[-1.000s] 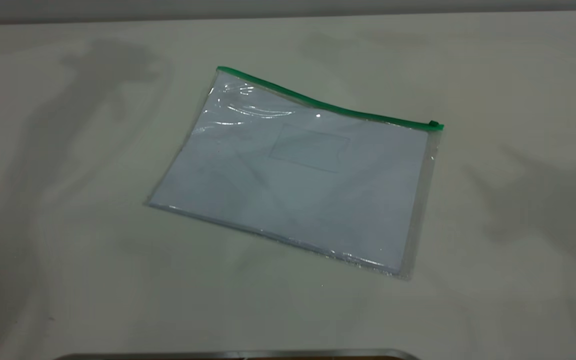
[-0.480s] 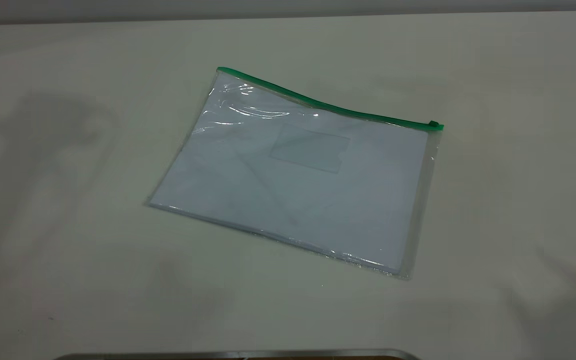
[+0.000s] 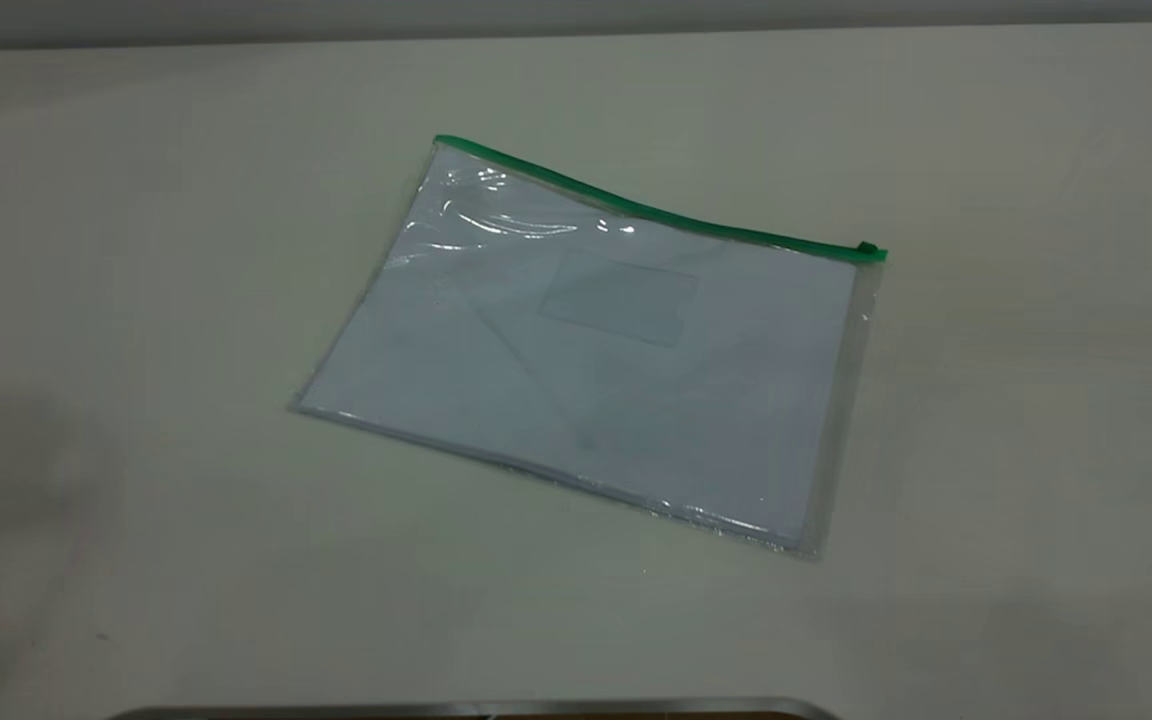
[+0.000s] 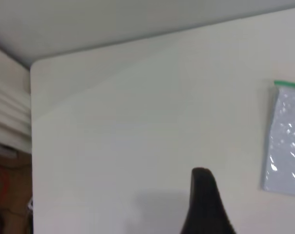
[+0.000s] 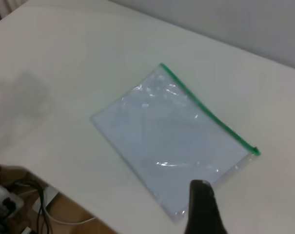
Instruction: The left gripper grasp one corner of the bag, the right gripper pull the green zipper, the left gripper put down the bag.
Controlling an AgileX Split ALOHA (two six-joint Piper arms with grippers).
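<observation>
The bag (image 3: 596,350), a clear flat pouch with white sheets inside, lies flat on the pale table, with neither gripper touching it. The green zipper (image 3: 656,212) runs along its far edge, with the slider tab (image 3: 868,249) at the right end. Neither gripper appears in the exterior view. In the left wrist view the left gripper (image 4: 203,178) is one black wedge with no gap, held above bare table well off the bag's corner (image 4: 284,141). The right gripper (image 5: 201,187) looks the same in its wrist view, high over the bag's near corner (image 5: 181,209), with the green zipper (image 5: 206,109) beyond.
The table's corner and edge (image 4: 32,122) show in the left wrist view, with a white wall behind. Cables and a brown floor (image 5: 35,204) lie past the table edge in the right wrist view. A metal rim (image 3: 476,708) runs along the near side.
The arms' shadows on the table have slid outward to both sides and faded. The bag and its zipper have not moved.
</observation>
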